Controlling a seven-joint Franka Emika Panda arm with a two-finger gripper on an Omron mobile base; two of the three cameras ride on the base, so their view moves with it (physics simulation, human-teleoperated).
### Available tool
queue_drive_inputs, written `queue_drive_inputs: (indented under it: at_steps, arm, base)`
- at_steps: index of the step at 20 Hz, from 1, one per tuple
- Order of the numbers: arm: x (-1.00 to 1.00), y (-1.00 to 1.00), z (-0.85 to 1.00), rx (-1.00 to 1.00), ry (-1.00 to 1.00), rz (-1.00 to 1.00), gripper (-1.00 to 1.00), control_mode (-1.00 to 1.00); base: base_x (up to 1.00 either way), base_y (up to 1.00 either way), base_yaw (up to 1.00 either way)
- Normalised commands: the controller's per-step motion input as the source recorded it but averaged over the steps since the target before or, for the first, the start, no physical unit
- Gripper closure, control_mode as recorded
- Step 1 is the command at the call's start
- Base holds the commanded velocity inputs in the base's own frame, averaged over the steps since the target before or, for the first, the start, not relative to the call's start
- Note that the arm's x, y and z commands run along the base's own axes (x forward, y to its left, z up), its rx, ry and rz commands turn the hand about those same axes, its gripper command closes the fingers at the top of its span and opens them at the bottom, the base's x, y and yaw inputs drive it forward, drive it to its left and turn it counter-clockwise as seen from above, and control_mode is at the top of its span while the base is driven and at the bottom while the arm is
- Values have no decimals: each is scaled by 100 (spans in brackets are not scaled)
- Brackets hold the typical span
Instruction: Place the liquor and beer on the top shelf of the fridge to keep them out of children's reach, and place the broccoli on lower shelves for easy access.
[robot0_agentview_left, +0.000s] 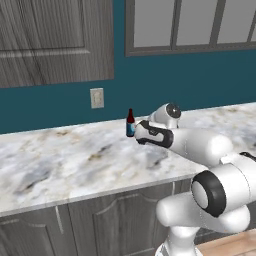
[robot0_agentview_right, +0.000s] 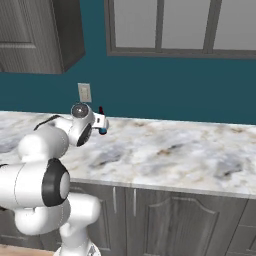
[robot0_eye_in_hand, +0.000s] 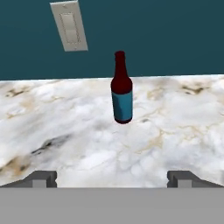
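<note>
The beer (robot0_eye_in_hand: 121, 89), a small dark red-brown bottle with a blue label band, stands upright on the marble counter (robot0_agentview_left: 75, 160) close to the teal wall. In the left base view the beer (robot0_agentview_left: 130, 123) sits just past my hand, and in the right base view its neck (robot0_agentview_right: 101, 110) pokes up behind the hand. My gripper (robot0_eye_in_hand: 112, 178) is open, its fingers spread wide and level with the counter, a short way in front of the bottle with nothing between them. The liquor, the broccoli and the fridge are out of view.
A pale wall switch plate (robot0_eye_in_hand: 69, 31) hangs on the teal wall left of the bottle. A dark wood wall cabinet (robot0_agentview_left: 50, 40) hangs at upper left and a window (robot0_agentview_left: 190, 25) at upper right. Grey base cabinets (robot0_agentview_right: 165, 220) run under the counter.
</note>
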Motion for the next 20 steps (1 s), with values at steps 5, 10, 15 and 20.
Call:
queue_drive_inputs:
  at_steps: [5, 10, 15, 20]
  arm:
    - [33, 0, -9, 3, 0, 0, -100, -100]
    - [35, 0, -9, 1, 0, 0, -100, -100]
    - [34, 0, -19, 0, 0, 0, -100, -100]
    - [33, 0, -19, 0, 0, 0, -100, -100]
  base:
    - [0, 0, 0]
    - [0, 0, 0]
    - [0, 0, 0]
    - [0, 0, 0]
